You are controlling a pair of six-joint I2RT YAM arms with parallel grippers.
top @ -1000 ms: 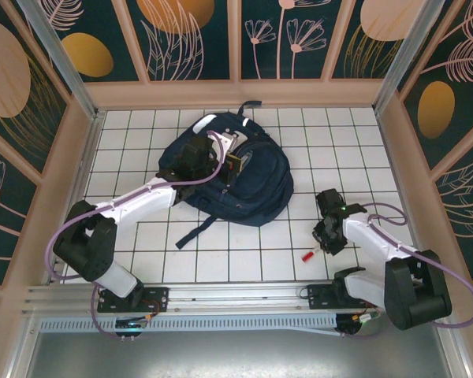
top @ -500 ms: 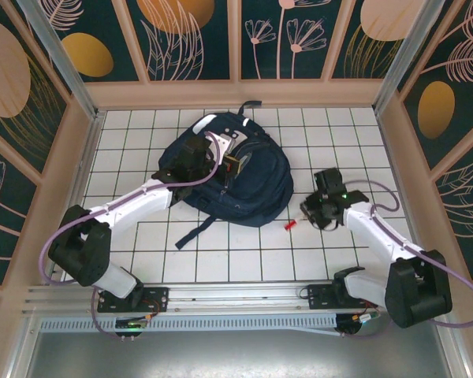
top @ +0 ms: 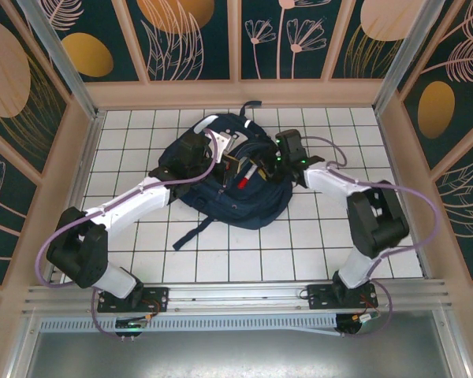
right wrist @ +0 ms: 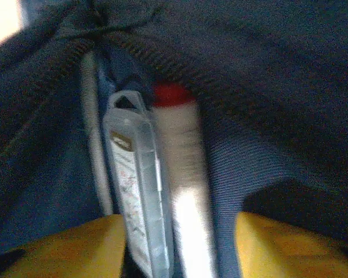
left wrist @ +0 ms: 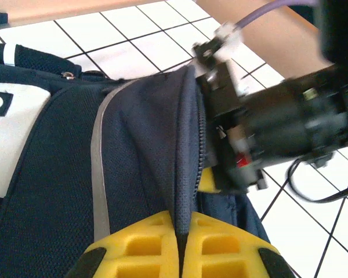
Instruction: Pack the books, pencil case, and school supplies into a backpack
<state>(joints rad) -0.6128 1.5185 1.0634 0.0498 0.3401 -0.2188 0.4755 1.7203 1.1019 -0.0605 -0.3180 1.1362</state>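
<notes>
Across the tiled table (top: 323,236), right end effector (top: 268,168) reached backpack (top: 256,201), jaws parted; left end effector (left wrist: 182,246) clamps it.

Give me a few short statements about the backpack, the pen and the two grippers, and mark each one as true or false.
1. The left gripper pinches the navy fabric of the backpack at the zipper edge. True.
2. The backpack lies flat on the tiled table. True.
3. The pen lies on the table beside the backpack. False: it is inside the backpack's opening, next to the clear packet.
4. The right gripper is shut with nothing between its fingers. False: its fingers stand apart, with pen and packet between them.
</notes>
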